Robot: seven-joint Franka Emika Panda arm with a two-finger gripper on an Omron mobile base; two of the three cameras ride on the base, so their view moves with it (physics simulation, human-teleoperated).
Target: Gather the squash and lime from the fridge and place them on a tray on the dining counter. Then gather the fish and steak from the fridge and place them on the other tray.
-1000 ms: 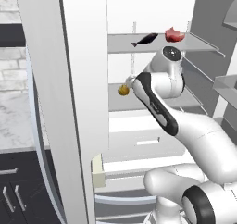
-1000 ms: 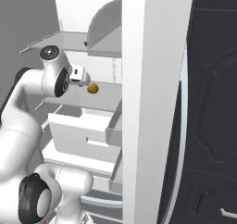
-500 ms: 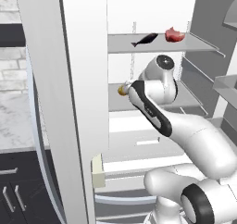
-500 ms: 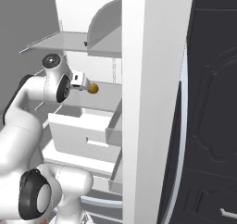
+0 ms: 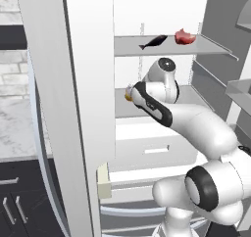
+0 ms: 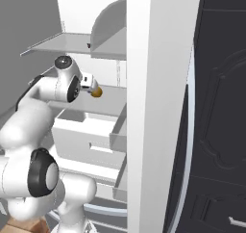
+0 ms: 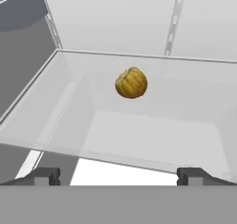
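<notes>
reaching into the open fridge (image 5: 88,84), the gripper (image 7: 118,176) has its fingers spread wide with nothing between them. straight ahead of the hand, well beyond the fingertips, the squash (image 7: 131,83) sits on a clear shelf (image 7: 152,130), roughly centred between the two finger lines and a little above them in the hand view. the hand is above the level of that shelf and not touching anything.

judging by this, the task is already under way, but the squash is not yet picked up, and the approach to it looks about half made. above the hand, on the upper shelf (image 5: 166,46), the fish (image 5: 153,41) and the steak (image 5: 185,36) lie just beside each other, untouched. so the squash, the fish and the steak remain to be carried.

from the left base view the squash is mostly hidden behind the arm's wrist, with just a yellow sliver showing (image 5: 128,95); from the right base view it shows as a small orange-yellow lump (image 6: 96,92) just past the hand. the lime cannot be made out on any shelf here. the fridge door cuts off much of the interior, and the dining counter's trays cannot be judged from these pictures.
</notes>
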